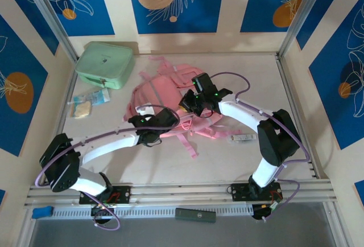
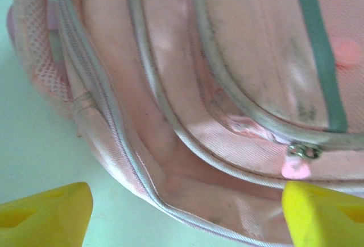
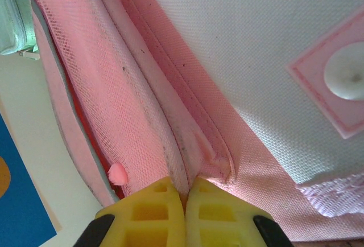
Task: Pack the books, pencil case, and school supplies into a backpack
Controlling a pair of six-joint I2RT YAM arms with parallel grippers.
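At mid-table the pink backpack [image 1: 162, 90] lies flat, with bare tabletop [image 1: 256, 87] to its right. Along one edge the right gripper [image 3: 185, 198] is clenched on a fabric fold. Over the near rim the left gripper [image 2: 187, 213] hangs spread wide, grasping nothing. A small whitish bar [image 1: 244, 138] lies apart.

Seen from above, both arms lie across the backpack [image 1: 154, 90], covering its middle and near edge, and the fold pinched by the right gripper [image 3: 185, 207] is hidden under the wrist. In the left wrist view, the left gripper [image 2: 187, 215] has its yellow fingers [image 2: 45, 213] cut off by the lower edge, and the blurred backpack runs out of frame. Only a cropped corner of the mint-green case [image 3: 11, 13] appears in the right wrist view. The whitish bar [image 1: 243, 138] and the clear packet [image 1: 89, 100] are too small to identify.
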